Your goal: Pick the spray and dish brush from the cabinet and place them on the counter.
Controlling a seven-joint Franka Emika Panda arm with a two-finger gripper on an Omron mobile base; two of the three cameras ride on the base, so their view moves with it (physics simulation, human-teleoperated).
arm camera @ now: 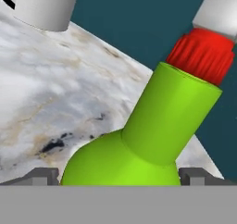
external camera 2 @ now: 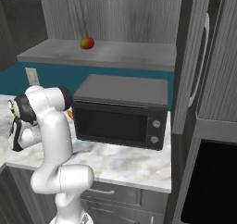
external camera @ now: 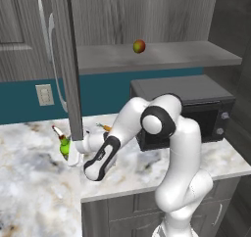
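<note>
Two edges hem in the work: the open door of the cabinet (external camera: 68,59), which hangs down edge-on just above the robot's hand in the left base view, and the front lip of the counter (external camera: 44,192) below the forearm. To the arm's right the black microwave (external camera: 196,108) stands on the marble and takes up the far side, while the stretch of worktop toward the left of the left base view lies bare and wide. A teal wall with a pale outlet plate (external camera: 44,94) closes the back. On the cabinet's grey inner shelf sits an apple (external camera: 139,46), well above and apart from the hand.

The spray (external camera: 62,144) is held in the gripper beside the lower end of the door, tilted, its red-and-white top leaning away from the hand (in the hand view the green shoulder and neck rise between the two dark finger tips, red collar at upper right). The gripper (arm camera: 119,177) is spread wide, one tip on each side of the bottle's body; the tips meet its sides, so the bottle is gripped. An orange carrot (external camera: 104,128) lies on the marble just behind the arm's wrist, near the microwave's left corner.
</note>
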